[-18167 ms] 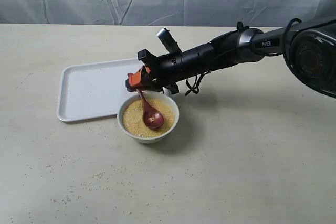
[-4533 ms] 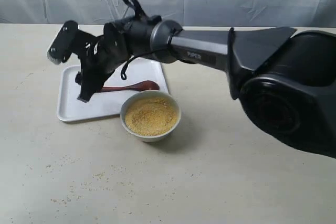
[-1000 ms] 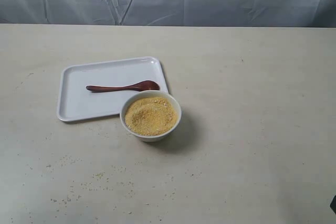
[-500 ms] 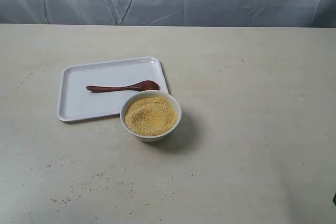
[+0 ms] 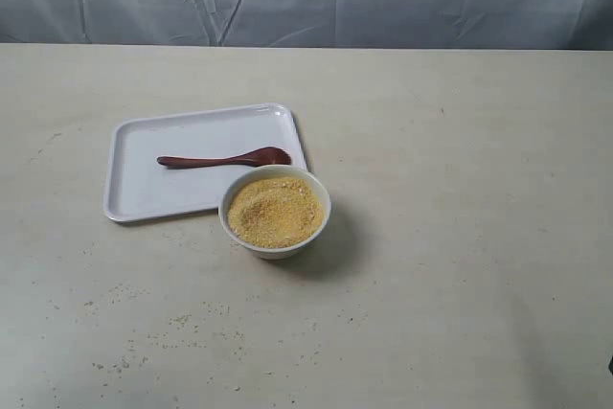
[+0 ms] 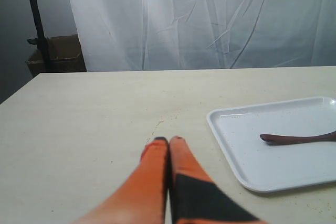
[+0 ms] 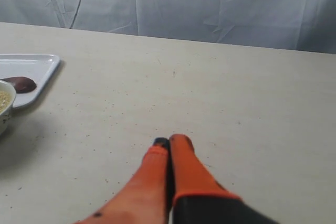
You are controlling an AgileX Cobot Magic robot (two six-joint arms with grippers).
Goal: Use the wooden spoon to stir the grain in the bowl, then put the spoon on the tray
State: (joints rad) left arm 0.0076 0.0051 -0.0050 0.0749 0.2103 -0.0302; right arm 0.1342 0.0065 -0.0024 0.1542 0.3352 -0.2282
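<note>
- wooden spoon [image 5: 225, 158] lies flat on the tray [image 5: 144, 189]. Nothing holds it.
- Its long axis runs side to side in the exterior view. The handle end points to the left arm's side. The oval head is at the tray's right end, just behind the bowl [image 5: 275, 244].
- The bowl sits on the bench [image 5: 460, 189] against the tray's near right corner; I can't tell whether they touch. The grain [image 5: 275, 210] is mounded inside it.
- left fingers [image 6: 168, 141]: pressed together, empty, high over bare bench. The tray and the spoon handle lie ahead and off to one side, well apart from the tips.
- right fingers [image 7: 170, 141]: pressed together, empty. The tray corner, the spoon head and a sliver of the bowl rim show only at the far edge of that wrist view, well apart.
- Neither arm shows in the exterior view, so both are clear of the work area.
- Nearer arm, as a judgement: the left. The tray fills more of its wrist view and the handle points its way. If a regrasp were needed, the left arm has the cleaner line, closing across the handle.
- Count: 1 spoon, 1 bowl, 1 tray, 1 mound of grain, 2 sets of fingers. There are also loose stray grains on the bench in front of the bowl, too many and too small to count.
- Task state, as a judgement: the spoon is on the tray, so the placing step looks done. The grain surface doesn't show whether it was stirred.
</note>
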